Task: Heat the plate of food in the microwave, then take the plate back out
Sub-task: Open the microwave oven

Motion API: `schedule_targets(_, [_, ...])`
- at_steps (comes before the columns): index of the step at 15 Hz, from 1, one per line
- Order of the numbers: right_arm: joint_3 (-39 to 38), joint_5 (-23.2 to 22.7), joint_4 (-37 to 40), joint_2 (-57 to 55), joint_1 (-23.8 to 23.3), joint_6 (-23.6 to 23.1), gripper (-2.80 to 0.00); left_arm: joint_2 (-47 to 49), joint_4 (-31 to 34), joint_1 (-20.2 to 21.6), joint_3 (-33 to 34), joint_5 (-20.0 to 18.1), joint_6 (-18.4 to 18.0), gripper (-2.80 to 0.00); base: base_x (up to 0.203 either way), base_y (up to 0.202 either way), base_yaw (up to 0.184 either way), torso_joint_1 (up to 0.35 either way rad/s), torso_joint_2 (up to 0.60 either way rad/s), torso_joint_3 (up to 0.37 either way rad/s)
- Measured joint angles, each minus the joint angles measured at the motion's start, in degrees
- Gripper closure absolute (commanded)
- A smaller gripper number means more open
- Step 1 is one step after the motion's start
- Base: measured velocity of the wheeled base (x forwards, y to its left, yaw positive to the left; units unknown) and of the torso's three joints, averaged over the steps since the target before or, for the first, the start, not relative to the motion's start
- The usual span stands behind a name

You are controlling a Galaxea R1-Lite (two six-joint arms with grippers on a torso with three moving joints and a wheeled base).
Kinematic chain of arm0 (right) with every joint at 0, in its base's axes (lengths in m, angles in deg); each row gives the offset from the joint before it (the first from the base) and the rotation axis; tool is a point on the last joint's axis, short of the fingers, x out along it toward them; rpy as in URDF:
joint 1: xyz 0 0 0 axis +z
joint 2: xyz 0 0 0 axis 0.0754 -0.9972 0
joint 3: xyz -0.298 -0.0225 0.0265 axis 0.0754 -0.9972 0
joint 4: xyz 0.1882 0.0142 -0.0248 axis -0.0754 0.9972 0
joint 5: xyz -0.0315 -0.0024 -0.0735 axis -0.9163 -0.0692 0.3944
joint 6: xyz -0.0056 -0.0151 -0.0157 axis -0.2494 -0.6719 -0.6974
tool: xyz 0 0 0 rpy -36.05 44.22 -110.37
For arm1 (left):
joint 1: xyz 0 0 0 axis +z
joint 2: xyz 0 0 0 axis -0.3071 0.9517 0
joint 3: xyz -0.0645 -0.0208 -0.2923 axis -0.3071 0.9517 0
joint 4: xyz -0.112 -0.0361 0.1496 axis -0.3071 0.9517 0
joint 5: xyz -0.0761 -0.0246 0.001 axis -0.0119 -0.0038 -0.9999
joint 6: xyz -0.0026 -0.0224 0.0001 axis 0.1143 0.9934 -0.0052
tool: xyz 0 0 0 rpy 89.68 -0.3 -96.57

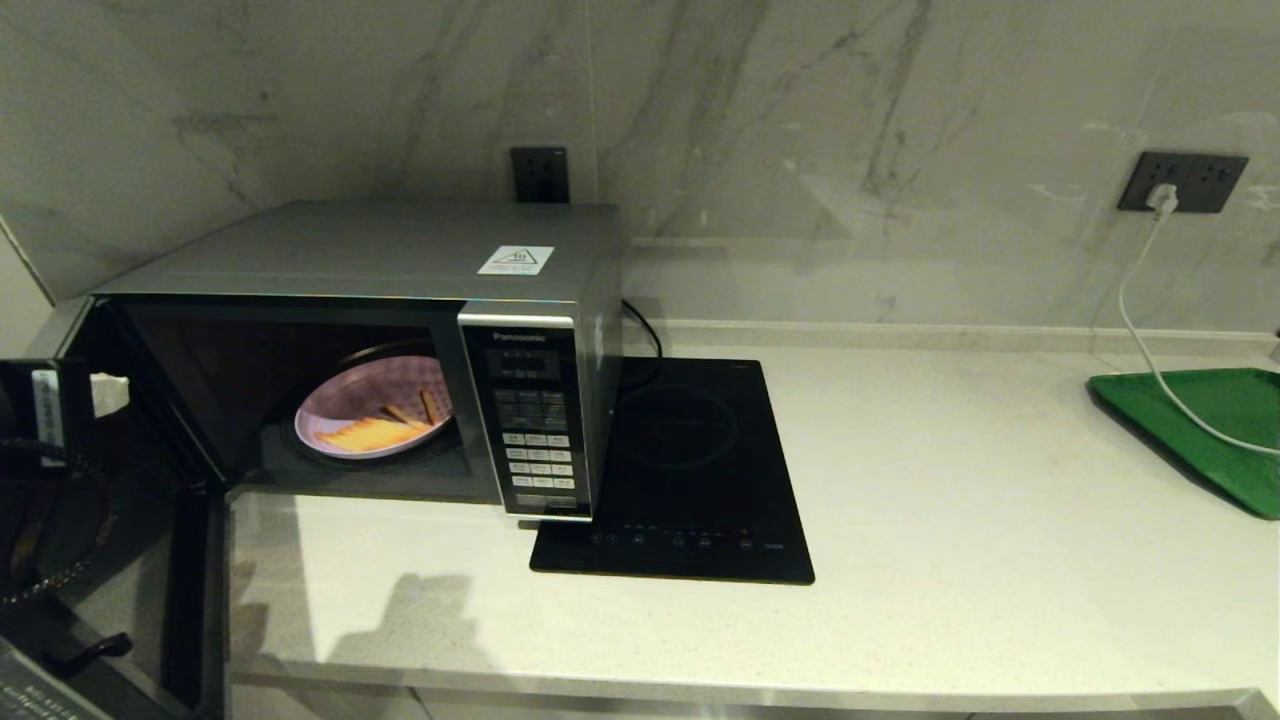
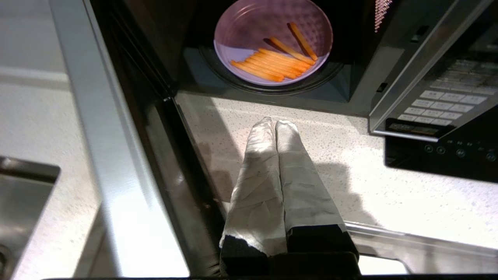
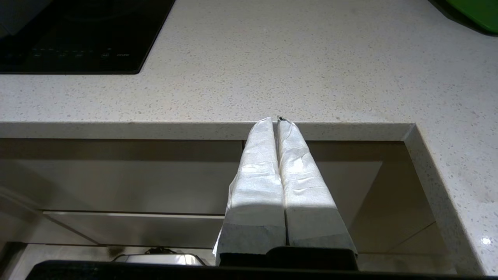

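Head view: the plate of food (image 1: pixel 372 420) sits left of centre inside the microwave (image 1: pixel 400 340), whose door hangs open. It looks light, stiff and smooth, so the low rim nearest the opening seems the best hold; tilting could spill the loose fries.

Left wrist view: the left gripper (image 2: pixel 275 123), fingers pressed together and empty, hovers over the counter at mid-frame, short of the plate at the top.

Right wrist view: the right gripper (image 3: pixel 275 121) is closed on nothing, parked at the counter's edge.

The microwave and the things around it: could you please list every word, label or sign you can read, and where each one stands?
"Panasonic": top of the microwave control panel.
White sticker on the microwave's top: a warning triangle, print too small to read.
Keypad keys: labels too blurred to read.
Cooktop front markings: too small to read.
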Motion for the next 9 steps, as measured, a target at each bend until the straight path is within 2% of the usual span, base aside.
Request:
schedule_targets(2, [0.0,0.0,0.0,0.0,0.0,0.0,0.00,1.2,-0.1,0.0,-0.1,-0.4,4.9,0.00,0.000,0.000,0.000,0.000,0.00,0.000])
schedule_targets(6, [0.0,0.0,0.0,0.0,0.0,0.0,0.00,8.1,-0.1,-0.2,-0.4,-6.0,19.8,0.00,0.000,0.000,0.000,0.000,0.00,0.000])
schedule_targets(8, [0.0,0.0,0.0,0.0,0.0,0.0,0.00,12.0,-0.2,3.0,-0.4,-7.2,25.6,0.00,0.000,0.000,0.000,0.000,0.00,0.000])
schedule_targets(9, [0.0,0.0,0.0,0.0,0.0,0.0,0.00,13.7,-0.5,5.7,-0.4,-7.4,26.5,0.00,0.000,0.000,0.000,0.000,0.00,0.000])
